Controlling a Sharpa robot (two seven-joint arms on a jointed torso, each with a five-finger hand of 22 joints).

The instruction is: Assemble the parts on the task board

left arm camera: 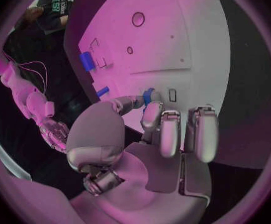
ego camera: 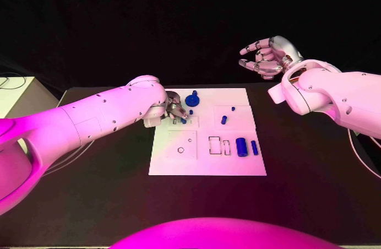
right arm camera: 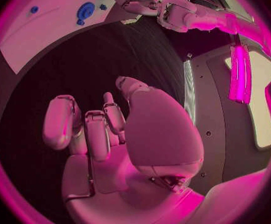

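Left hand point(ego camera: 173, 110): fingers pinching a small blue part point(left arm camera: 149, 95) over the white board point(ego camera: 208, 166); lower it straight; right hand point(ego camera: 267, 55) curled, holding nothing.

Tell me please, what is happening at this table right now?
The robot is assembling small blue parts on the white task board. Its left hand is down at the board's far left area, fingers pinching a small blue part. The right hand is raised beyond the board's far right corner, fingers curled, holding nothing. Two blue cylinders lie near the board's right side.
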